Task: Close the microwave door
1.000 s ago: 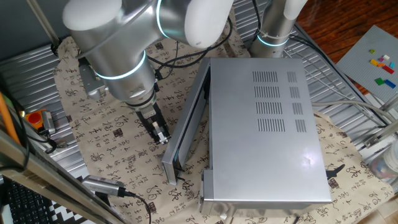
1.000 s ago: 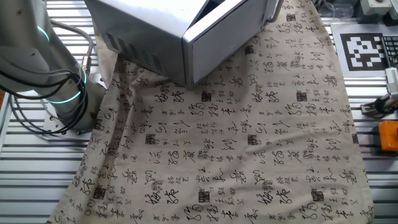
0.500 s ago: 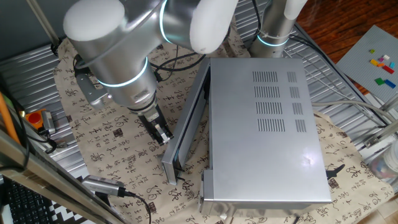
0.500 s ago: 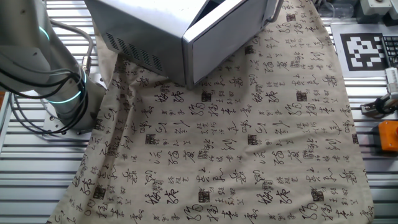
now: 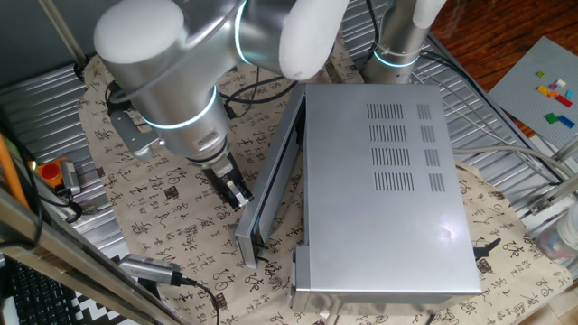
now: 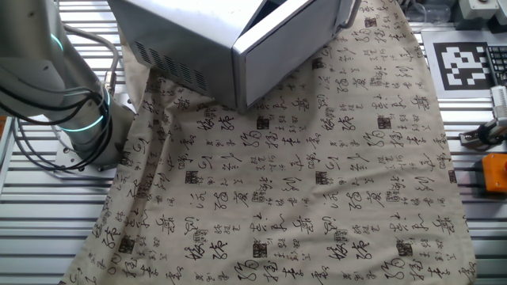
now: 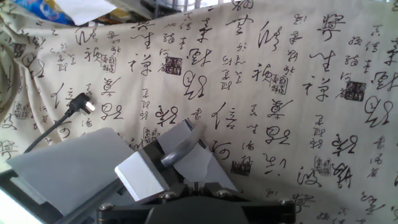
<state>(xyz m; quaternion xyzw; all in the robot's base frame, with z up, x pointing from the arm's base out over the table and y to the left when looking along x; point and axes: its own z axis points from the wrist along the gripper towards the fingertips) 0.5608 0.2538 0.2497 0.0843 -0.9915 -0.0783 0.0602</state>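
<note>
The microwave (image 5: 388, 181) is a large silver-grey box with vent slots on top, lying on the printed cloth. The microwave door (image 5: 271, 181) stands ajar, hinged at the far end, its free end swung out towards the front left. My gripper (image 5: 237, 193) hangs well above the cloth just left of the door's outer face, close to it; I cannot tell whether it touches. In the hand view the fingertips (image 7: 186, 144) are pressed together with nothing between them. The other fixed view shows the microwave (image 6: 190, 32) at the top edge; the gripper does not show there.
A cloth with black calligraphy (image 5: 172, 194) covers the table. A power plug with its cable (image 7: 81, 104) lies on the cloth. An orange part (image 5: 52, 171) sits at the left. The second arm's base (image 5: 397, 41) stands behind the microwave. Lego bricks (image 5: 553, 90) lie far right.
My gripper has turned slightly in place. The door and microwave have not visibly moved.
</note>
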